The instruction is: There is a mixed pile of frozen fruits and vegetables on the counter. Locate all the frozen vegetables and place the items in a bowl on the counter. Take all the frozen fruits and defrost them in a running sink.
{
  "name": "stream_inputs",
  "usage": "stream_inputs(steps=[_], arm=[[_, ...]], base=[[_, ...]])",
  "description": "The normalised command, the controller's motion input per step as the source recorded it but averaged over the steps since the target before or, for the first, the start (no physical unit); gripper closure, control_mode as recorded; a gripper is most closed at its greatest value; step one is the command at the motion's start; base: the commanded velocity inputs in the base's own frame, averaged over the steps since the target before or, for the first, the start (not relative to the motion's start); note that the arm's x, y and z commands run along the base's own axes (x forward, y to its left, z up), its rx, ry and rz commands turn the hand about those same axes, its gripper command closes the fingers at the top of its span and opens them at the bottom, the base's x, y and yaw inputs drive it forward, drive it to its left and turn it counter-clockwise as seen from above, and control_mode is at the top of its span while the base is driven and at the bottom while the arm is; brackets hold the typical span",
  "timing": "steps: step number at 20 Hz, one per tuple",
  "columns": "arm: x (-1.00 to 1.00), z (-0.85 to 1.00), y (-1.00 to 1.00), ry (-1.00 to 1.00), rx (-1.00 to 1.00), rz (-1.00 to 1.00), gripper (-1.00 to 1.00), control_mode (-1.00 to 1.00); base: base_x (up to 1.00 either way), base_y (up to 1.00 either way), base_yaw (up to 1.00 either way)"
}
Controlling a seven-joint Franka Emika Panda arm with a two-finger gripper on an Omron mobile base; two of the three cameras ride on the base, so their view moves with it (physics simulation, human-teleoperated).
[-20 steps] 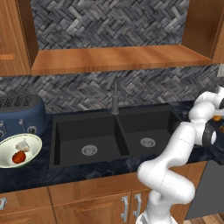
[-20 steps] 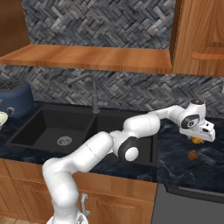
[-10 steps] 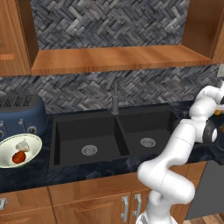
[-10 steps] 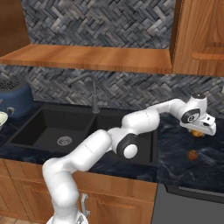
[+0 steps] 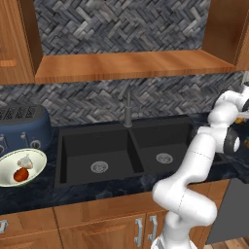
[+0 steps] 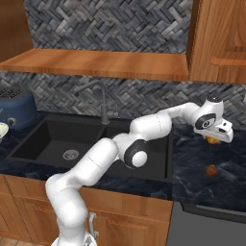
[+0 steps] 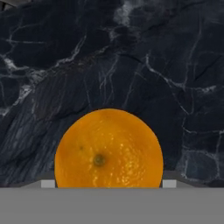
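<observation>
My gripper hangs above the counter right of the sink, shut on a bright orange frozen fruit that sits between the fingertips in the hand view. A second, brown frozen fruit lies on the counter below it. Far left, the bowl holds the frozen vegetables: the red tomato-like ball and the pale garlic-like bulb. In the left base view the hand is at the right edge.
The black double sink has a slim faucet behind its middle. A blue toaster stands behind the bowl. A wooden shelf runs overhead, and a wooden wall cabinet hangs above the gripper.
The hand has risen a little above the right counter with the orange fruit still in it. The bowl and its contents have not moved.
</observation>
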Motion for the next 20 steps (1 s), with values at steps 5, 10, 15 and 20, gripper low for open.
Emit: stream_inputs(steps=[5,10,15,20], arm=[[-0.06,-0.3,0.32,-0.07,-0.08,0.0,1.0,-1.0],[-0.13,-0.38,0.38,-0.04,-0.07,0.0,1.0,-1.0],[-0.13,0.14,0.27,-0.05,-0.03,0.0,1.0,-1.0],[-0.15,0.13,0.32,0.0,-0.02,0.0,1.0,-1.0]], base=[[0.0,0.0,0.0],[0.0,0.0,0.0],[0.0,0.0,0.0],[0.0,0.0,0.0]])
